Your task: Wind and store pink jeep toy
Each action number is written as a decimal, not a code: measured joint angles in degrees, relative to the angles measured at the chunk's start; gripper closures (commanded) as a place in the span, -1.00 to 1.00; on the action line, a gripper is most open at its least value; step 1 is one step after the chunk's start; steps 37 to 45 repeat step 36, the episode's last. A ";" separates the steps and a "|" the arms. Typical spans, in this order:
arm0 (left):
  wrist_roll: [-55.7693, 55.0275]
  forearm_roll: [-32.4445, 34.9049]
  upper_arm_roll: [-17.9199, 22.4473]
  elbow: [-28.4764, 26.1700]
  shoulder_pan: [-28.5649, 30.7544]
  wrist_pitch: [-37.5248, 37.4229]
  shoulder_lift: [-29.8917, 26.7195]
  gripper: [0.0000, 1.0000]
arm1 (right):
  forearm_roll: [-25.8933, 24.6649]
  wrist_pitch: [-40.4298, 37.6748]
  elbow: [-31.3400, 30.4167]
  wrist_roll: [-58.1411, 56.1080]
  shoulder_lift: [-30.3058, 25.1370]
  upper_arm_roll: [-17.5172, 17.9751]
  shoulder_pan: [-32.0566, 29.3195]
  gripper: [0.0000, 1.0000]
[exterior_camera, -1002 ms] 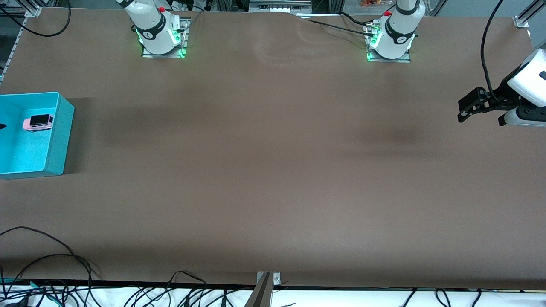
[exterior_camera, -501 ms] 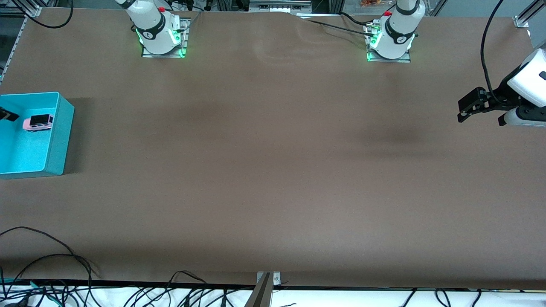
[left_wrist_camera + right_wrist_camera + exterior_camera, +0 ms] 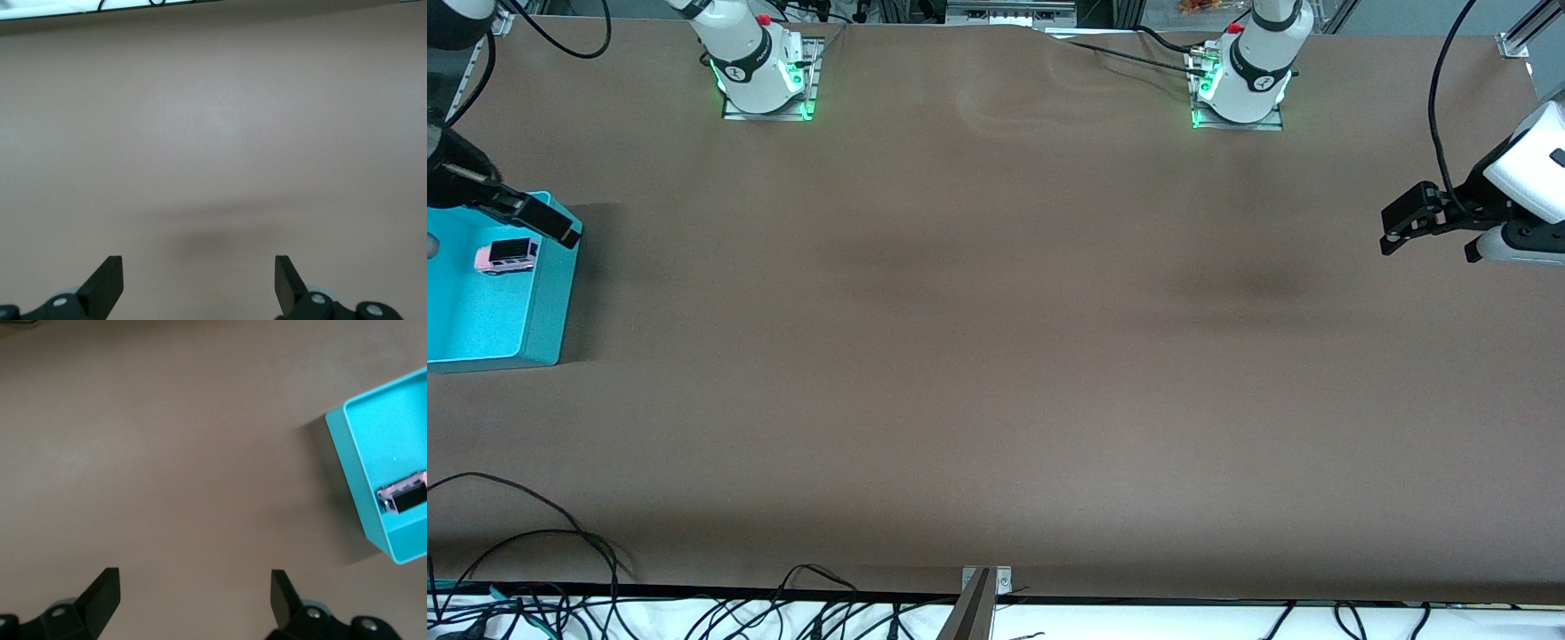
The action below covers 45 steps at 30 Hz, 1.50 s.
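The pink jeep toy sits on its wheels inside a teal bin at the right arm's end of the table. It also shows in the right wrist view, inside the bin. My right gripper is in the air over bare table beside the bin, toward the table's middle, open and empty. My left gripper waits over the left arm's end of the table, open and empty, with only bare table under it.
The brown table has nothing else on it. Loose black cables lie along its edge nearest the front camera. Both arm bases stand at the edge farthest from the camera.
My right gripper has moved over the bin toward the table's middle and is now over bare table beside the bin. The jeep and the left arm have not moved.
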 measured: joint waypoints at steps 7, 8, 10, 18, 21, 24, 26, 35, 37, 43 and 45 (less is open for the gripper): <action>0.00 0.00 0.00 0.00 0.00 0.00 0.00 -1.00 | 0.00 -2.71 2.32 -4.80 1.05 0.43 -0.02 -1.00; 0.00 0.00 0.00 0.00 0.00 0.00 0.00 -1.00 | 0.00 -3.33 2.66 -5.56 1.20 0.55 -0.01 -1.00; 0.00 0.00 0.00 0.00 0.00 0.00 0.00 -1.00 | 0.00 -4.88 3.22 -6.58 1.39 0.71 -0.01 -1.00; 0.00 0.00 0.00 0.00 0.00 0.00 0.00 -1.00 | -0.03 -10.36 5.58 -12.05 1.51 0.71 -0.13 -1.00; 0.00 0.00 0.00 0.00 0.00 0.00 0.00 -1.00 | -0.06 -10.63 6.07 -12.63 1.50 0.69 -0.17 -1.00; 0.00 0.00 0.00 0.00 0.00 0.00 0.00 -1.00 | -0.06 -10.68 6.33 -12.83 1.50 0.70 -0.16 -1.00; 0.00 0.00 0.00 0.00 0.00 0.00 0.00 -1.00 | -0.06 -10.68 6.44 -12.88 1.50 0.71 -0.16 -1.00; 0.00 0.00 0.14 0.00 0.15 0.00 0.03 -1.00 | -0.06 -10.67 6.49 -12.90 1.50 0.74 -0.15 -1.00; 0.00 0.00 0.15 0.00 0.15 0.00 0.04 -1.00 | -0.06 -10.66 6.49 -12.90 1.50 0.74 -0.15 -1.00; 0.00 0.00 0.15 0.00 0.15 0.00 0.04 -1.00 | -0.06 -10.66 6.49 -12.90 1.50 0.74 -0.15 -1.00; 0.00 0.00 0.15 0.00 0.15 0.00 0.04 -1.00 | -0.06 -10.66 6.49 -12.90 1.50 0.74 -0.15 -1.00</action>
